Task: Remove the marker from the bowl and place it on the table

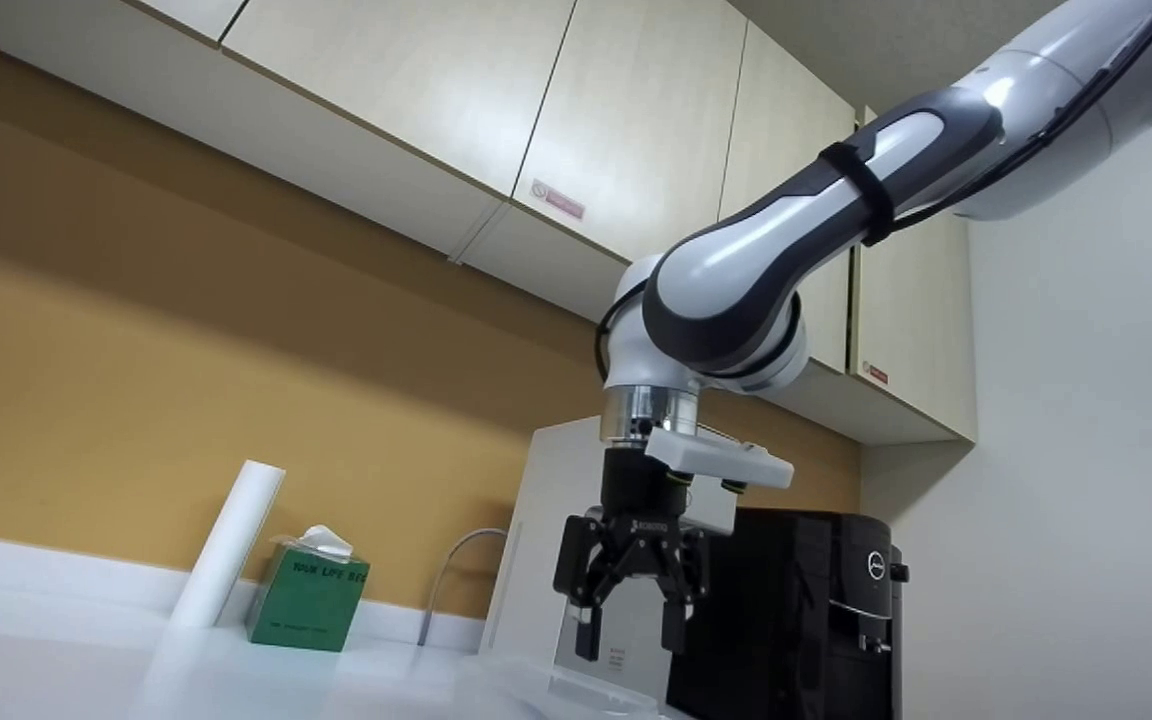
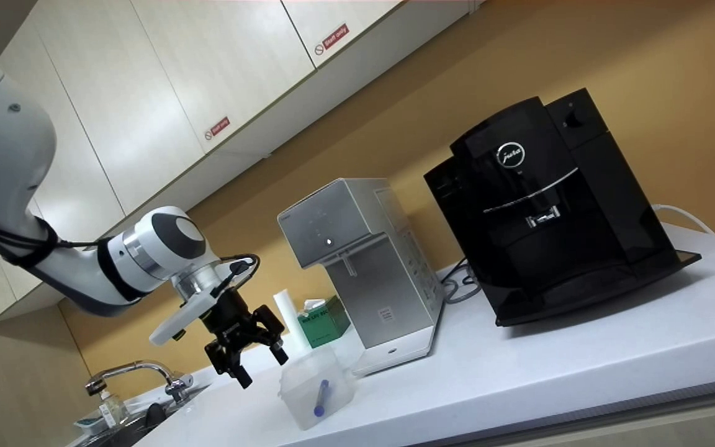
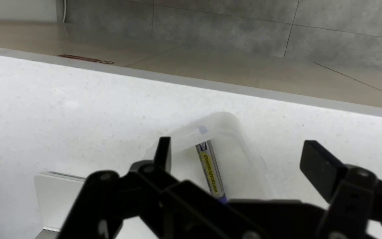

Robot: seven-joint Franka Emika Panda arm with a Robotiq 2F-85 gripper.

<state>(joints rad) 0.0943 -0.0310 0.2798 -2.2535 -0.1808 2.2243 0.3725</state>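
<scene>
A: Where's the whiteboard marker (image 3: 211, 169)?

B: Inside the translucent plastic container (image 2: 300, 400), slanting across the wrist view with its printed label in sight. Whether it lies flat or leans on a side, I can't tell; the plastic is cloudy.

A: And the Robotiq gripper (image 1: 631, 636)?

B: Above the container, its two fingers spread well apart and gripping nothing. In the wrist view one finger crosses the container's rim; the other stands out beyond the opposite side, over the white countertop (image 3: 78, 99).

A: How much room to the front edge (image 3: 191, 82)?

B: Little at one spot. A rounded corner of the container points toward that edge, leaving a narrow band of countertop there; to either side of the corner the band widens.

A: What stands nearest?

B: The water dispenser (image 2: 388, 279), near the container but apart from it. Beyond it sits the black Jura coffee machine (image 2: 550, 211), with a stretch of countertop between the two machines.

A: And the other way?

B: In an exterior view the countertop runs on toward the sink (image 2: 123, 436) and its chrome tap (image 2: 176, 388). At the back, by the tan wall (image 1: 116, 400), stand a green tissue box (image 1: 306, 602) and a tall white cylinder (image 1: 228, 545), seen in both exterior views.
</scene>
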